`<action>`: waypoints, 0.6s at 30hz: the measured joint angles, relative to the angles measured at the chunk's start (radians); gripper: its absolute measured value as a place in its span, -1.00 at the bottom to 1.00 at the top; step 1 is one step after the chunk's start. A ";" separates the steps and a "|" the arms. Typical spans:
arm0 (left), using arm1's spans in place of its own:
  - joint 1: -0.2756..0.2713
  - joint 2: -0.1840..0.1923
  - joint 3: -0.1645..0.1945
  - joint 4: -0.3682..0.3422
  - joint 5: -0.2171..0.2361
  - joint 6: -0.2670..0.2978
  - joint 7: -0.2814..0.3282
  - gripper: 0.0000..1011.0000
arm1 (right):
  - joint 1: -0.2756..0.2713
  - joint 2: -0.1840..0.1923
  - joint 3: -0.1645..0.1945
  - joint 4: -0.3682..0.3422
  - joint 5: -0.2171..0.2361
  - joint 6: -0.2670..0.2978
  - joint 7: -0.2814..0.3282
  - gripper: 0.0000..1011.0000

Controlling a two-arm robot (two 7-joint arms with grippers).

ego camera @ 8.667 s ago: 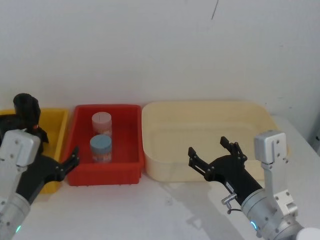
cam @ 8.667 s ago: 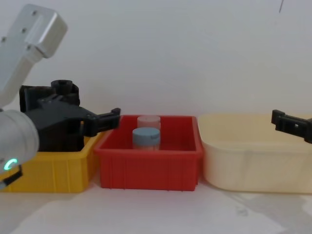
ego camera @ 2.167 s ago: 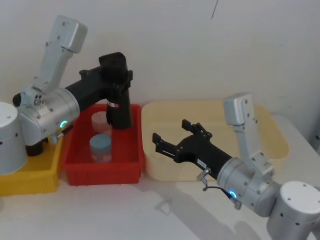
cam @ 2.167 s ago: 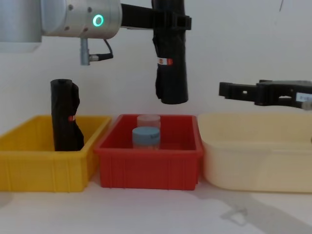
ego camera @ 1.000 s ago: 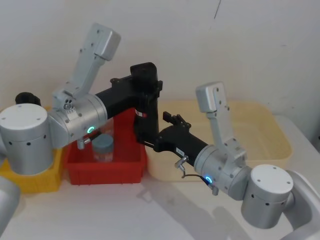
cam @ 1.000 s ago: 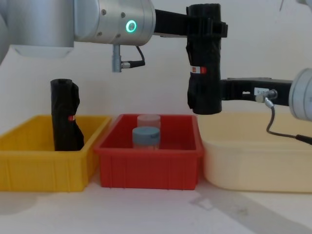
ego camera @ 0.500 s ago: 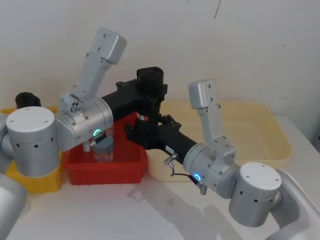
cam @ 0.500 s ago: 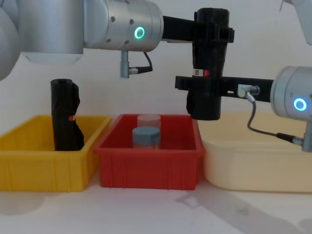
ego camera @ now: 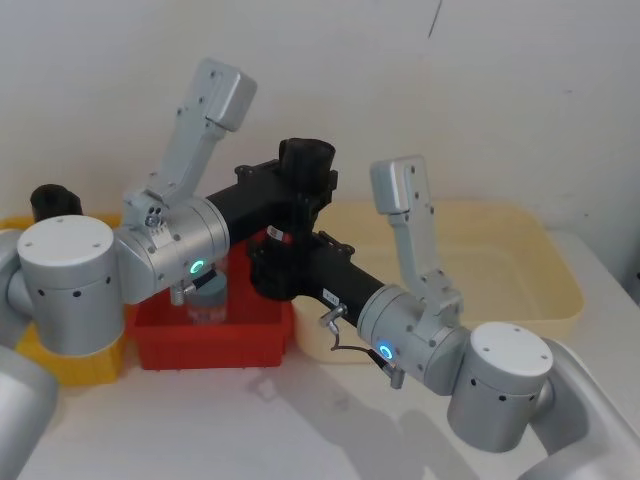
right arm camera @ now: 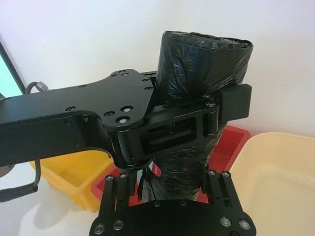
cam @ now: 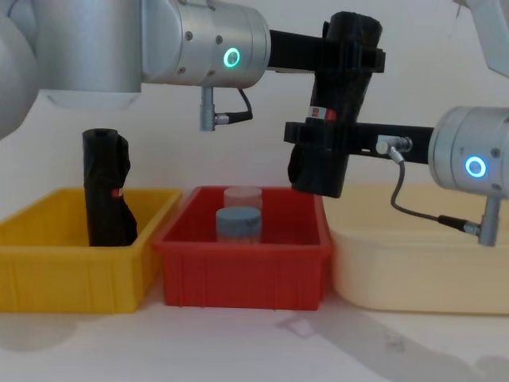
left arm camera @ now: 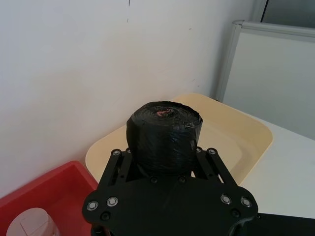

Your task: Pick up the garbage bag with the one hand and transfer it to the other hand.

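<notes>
Handover in mid-air: garbage bag (cam: 338, 95) hangs tilted over red bin (cam: 238, 270), left gripper (cam: 350, 54) clamped on its upper part, right gripper (cam: 314, 137) closed round lower part. Next, prob.: once right gripper's hold is firm, left gripper lets go & backs off w/o dragging roll.

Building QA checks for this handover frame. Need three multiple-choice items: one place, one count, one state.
1. Where does the slimmer black roll stand? A in the yellow bin; B in the cream tub; C on the table.
2. How many jars are in the red bin? A one; B two; C four.
3. The garbage bag is: A clamped by left gripper and right gripper; B lying in a bin; C on the table.
Key: 1 A, it stands inside the yellow walls. 2 B, pink lid behind blue lid. 3 A, both clamp it in the air.
</notes>
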 joint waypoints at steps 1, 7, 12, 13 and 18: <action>0.000 0.000 0.000 0.000 0.000 0.000 0.000 -0.13 | 0.000 -0.001 0.000 0.000 0.001 0.000 0.000 0.42; 0.000 -0.001 0.001 0.002 -0.001 -0.001 0.000 -0.13 | 0.002 -0.004 0.000 0.002 0.003 0.002 -0.001 0.33; 0.000 -0.001 0.001 0.002 -0.001 -0.001 0.000 -0.13 | 0.002 -0.006 -0.001 0.003 0.005 0.003 -0.002 0.25; 0.000 -0.001 0.001 0.003 -0.001 -0.002 0.000 -0.13 | 0.002 -0.006 -0.001 0.003 0.005 0.003 -0.002 0.25; 0.000 -0.001 0.002 0.003 -0.002 -0.002 0.000 -0.13 | 0.003 -0.006 -0.001 0.004 0.006 0.003 -0.005 0.18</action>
